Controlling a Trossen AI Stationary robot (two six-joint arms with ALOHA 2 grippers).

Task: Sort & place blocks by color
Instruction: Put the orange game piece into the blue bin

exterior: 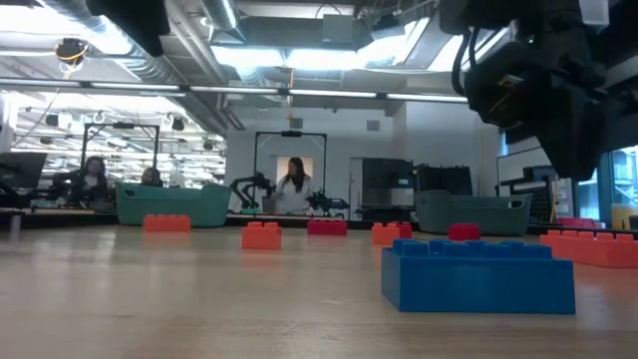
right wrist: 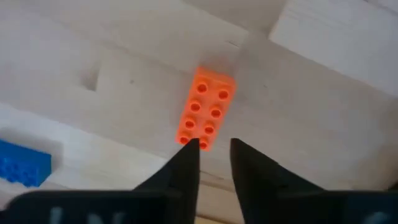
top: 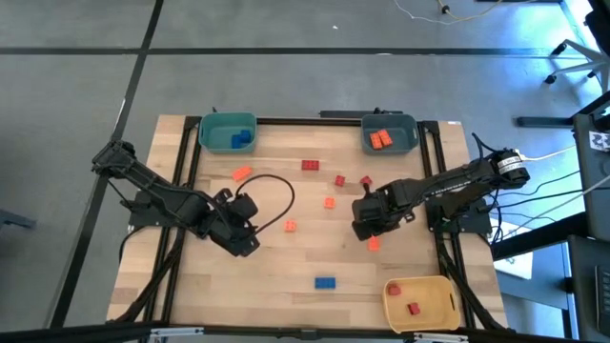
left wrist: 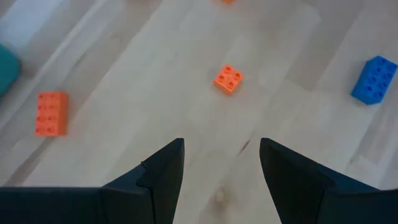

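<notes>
Small blocks lie scattered on the wooden table [top: 286, 305]: orange ones [top: 241, 173] [top: 330, 202] [top: 289, 226], red ones [top: 311, 165] [top: 339, 180] and a blue one [top: 325, 282] [exterior: 478, 274]. My right gripper [top: 367, 229] [right wrist: 214, 146] hangs over the table's right half, its fingers open by a narrow gap, with nothing between them. Its tips are at one end of a long orange block [right wrist: 205, 109] [top: 374, 244]. My left gripper [top: 243, 238] [left wrist: 222, 162] is open and empty above bare wood; a small orange block [left wrist: 228, 79] lies ahead of it. My right gripper points down at the near end [right wrist: 194, 140] of the long orange block, which lies flat on the table. One fingertip [right wrist: 186, 155] overlaps that end in the wrist view. Whether it touches the block, I cannot tell.
Teal bin [top: 229, 131] with blue blocks at the far left, grey-blue bin [top: 389, 133] with orange blocks at the far right, yellow bin [top: 419, 297] with red blocks at the near right corner. A black cable [top: 276, 195] loops from the left arm. People sit in the room behind.
</notes>
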